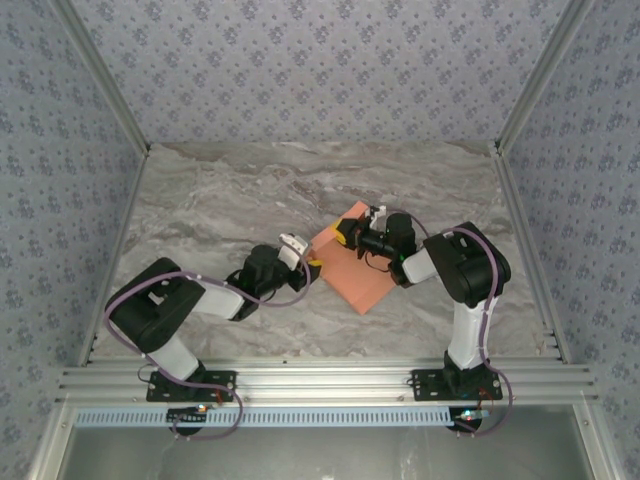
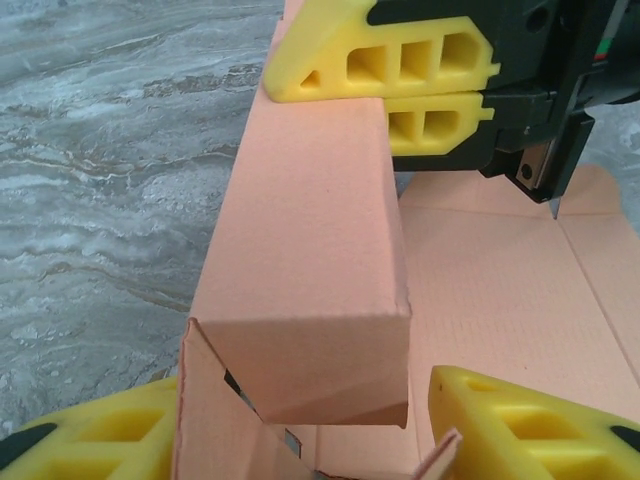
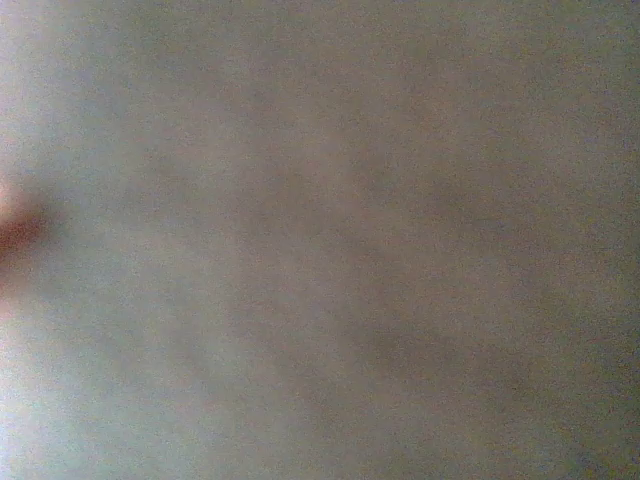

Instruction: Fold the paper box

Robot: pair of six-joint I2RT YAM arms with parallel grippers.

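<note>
sitting between left claw (image 1: 312, 262) and right claw (image 1: 347, 232), paper box (image 1: 362, 282) half-folded

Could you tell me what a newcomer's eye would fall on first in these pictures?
The salmon-orange paper box lies mid-table, both arms meeting over it. In the left wrist view one wall stands folded up, the right gripper's yellow fingers pinched at its far end, the left gripper's fingers spread near.

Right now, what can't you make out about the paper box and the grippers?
- Right wrist view: too blurred to identify anything.
- Left wrist view: the bottom edge cuts off the paper box at its near end and the fingers of the left gripper.
- Top view: the right gripper covers part of the box's right side; creases too small.
</note>
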